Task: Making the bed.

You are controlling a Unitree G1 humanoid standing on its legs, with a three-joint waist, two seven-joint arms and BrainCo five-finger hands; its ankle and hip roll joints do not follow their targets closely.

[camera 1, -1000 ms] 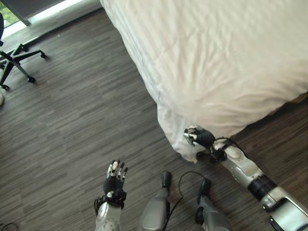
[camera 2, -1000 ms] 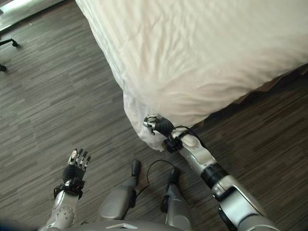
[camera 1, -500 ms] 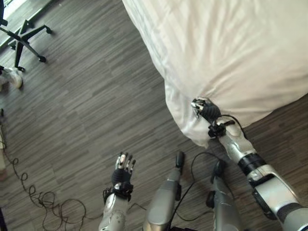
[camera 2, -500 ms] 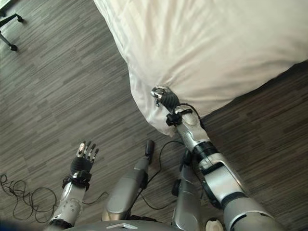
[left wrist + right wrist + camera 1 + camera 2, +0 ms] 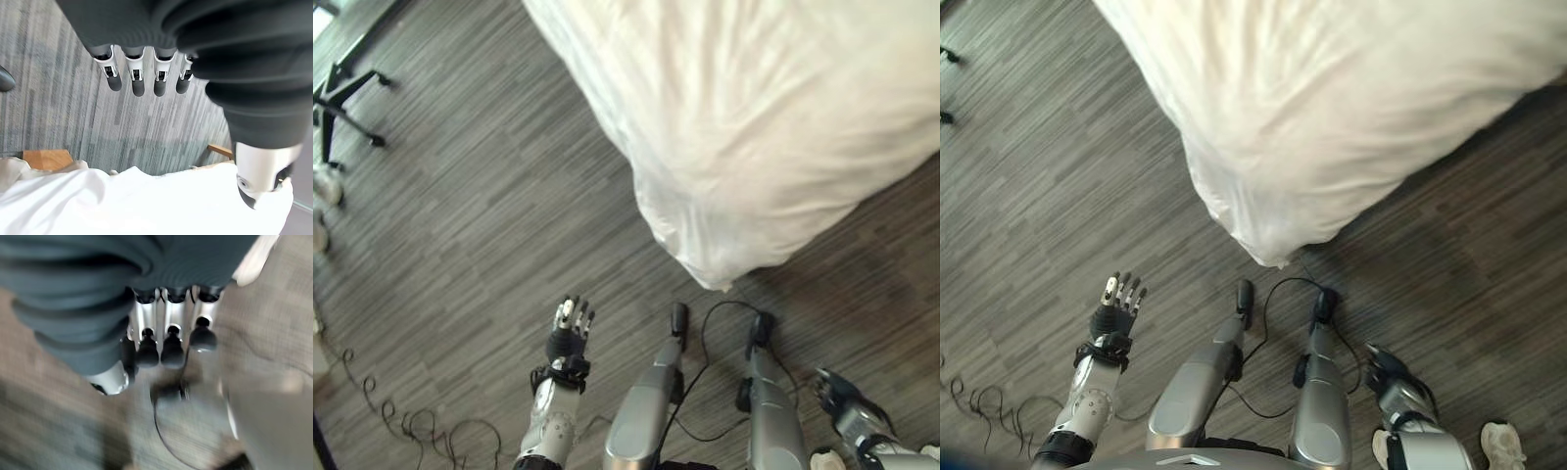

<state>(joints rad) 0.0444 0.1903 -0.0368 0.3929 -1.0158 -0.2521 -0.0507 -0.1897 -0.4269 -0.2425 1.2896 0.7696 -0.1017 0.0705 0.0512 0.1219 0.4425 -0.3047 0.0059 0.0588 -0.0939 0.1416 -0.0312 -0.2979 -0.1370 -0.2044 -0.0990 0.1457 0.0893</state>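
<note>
Both hands, left hand (image 5: 567, 338) lower centre and right hand (image 5: 1386, 372) lower right, hang empty, the left with straight fingers and the right with curled ones, over bare floor (image 5: 460, 225), apart from the white duvet (image 5: 754, 117) corner; the left wrist view adds a wooden bed frame (image 5: 44, 159).

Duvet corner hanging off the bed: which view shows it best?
Right eye view: the white duvet corner hangs whole near the middle, its tip over the floor, touching neither hand. The left eye view shows the same corner further right. The left wrist view catches white bedding past the fingers, not the corner's shape.
</note>
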